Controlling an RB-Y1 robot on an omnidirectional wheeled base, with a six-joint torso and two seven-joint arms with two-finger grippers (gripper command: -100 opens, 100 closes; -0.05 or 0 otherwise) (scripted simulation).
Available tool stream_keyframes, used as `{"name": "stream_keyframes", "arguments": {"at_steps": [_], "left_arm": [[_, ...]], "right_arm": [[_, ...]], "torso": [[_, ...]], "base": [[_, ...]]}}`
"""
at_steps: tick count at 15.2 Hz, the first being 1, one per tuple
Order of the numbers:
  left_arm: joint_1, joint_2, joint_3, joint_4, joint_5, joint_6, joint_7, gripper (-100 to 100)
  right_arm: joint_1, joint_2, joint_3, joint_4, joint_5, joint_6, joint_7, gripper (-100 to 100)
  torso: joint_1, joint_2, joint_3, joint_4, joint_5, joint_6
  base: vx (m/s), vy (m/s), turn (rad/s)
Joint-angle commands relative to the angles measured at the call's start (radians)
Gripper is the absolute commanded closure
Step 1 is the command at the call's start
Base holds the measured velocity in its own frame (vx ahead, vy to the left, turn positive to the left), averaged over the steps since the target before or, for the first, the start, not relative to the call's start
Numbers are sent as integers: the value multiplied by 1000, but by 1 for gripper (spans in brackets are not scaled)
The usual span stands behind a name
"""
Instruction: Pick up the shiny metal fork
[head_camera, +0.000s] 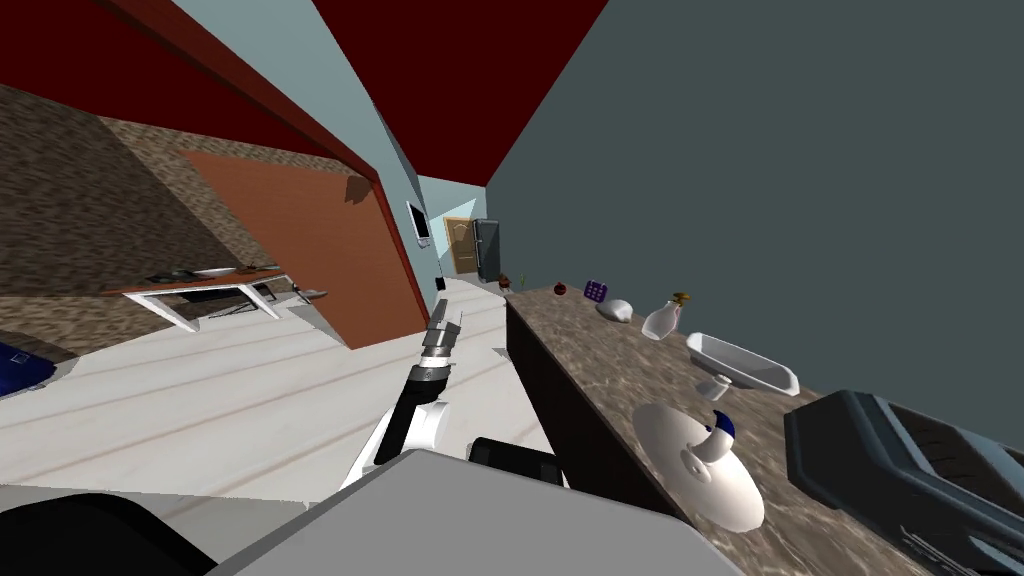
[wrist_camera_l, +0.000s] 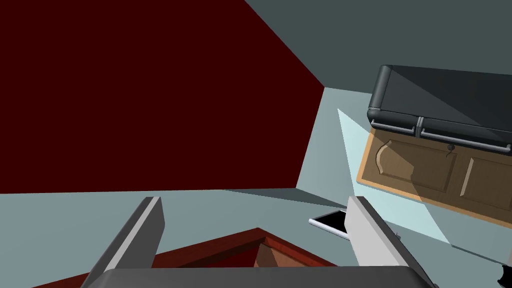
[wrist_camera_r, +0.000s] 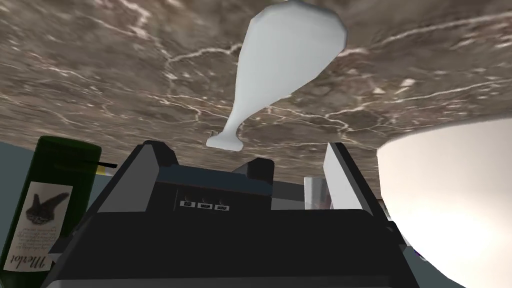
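My left gripper (head_camera: 445, 318) is held out over the pale floor, left of the marble counter (head_camera: 590, 370). Its fingers (wrist_camera_l: 145, 225) stand open with nothing between them. My right gripper (wrist_camera_r: 245, 160) hangs open close to the marble counter top (wrist_camera_r: 100, 75), with a dark boxy appliance (wrist_camera_r: 220, 190) just beyond its fingers. Far off to the left stands a white-legged table (head_camera: 200, 285) with a few flat items on it, too small to name. A small grey thing (head_camera: 308, 294) at its near end is also too small to name.
On the counter are a white dish (head_camera: 700, 465), a white tray (head_camera: 740, 362), a flask (head_camera: 662, 320), a purple item (head_camera: 596, 290) and a dark appliance (head_camera: 900, 470). A green wine bottle (wrist_camera_r: 45, 200) and a white ladle-shaped thing (wrist_camera_r: 280, 60) are near my right hand. A wooden door (head_camera: 462, 245) and a dark fridge (head_camera: 487, 250) close the far end.
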Motion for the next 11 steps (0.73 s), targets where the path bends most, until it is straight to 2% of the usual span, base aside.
{"name": "stream_keyframes", "arguments": {"at_steps": [1,4,5,6,10,11], "left_arm": [[0,0,0,0,0,0,0,0],[0,0,0,0,0,0,0,0],[0,0,0,0,0,0,0,0],[0,0,0,0,0,0,0,0],[0,0,0,0,0,0,0,0],[0,0,0,0,0,0,0,0]], "right_arm": [[28,-25,-8,18,2,41,8,-100],[63,-54,-22,28,0,87,15,-100],[43,-41,-11,23,4,76,13,-100],[23,-33,4,56,11,64,19,-100],[-21,-14,35,112,23,38,29,-100],[-6,-24,23,97,16,46,25,-100]], "torso": [[0,0,0,0,0,0],[0,0,0,0,0,0],[0,1,0,0,0,0],[0,1,1,0,0,1],[0,4,2,1,0,1],[0,4,2,1,0,1]], "base": [[52,-14,237],[44,-13,257],[25,-13,62],[14,-16,25],[11,-22,30],[6,-15,11]]}}
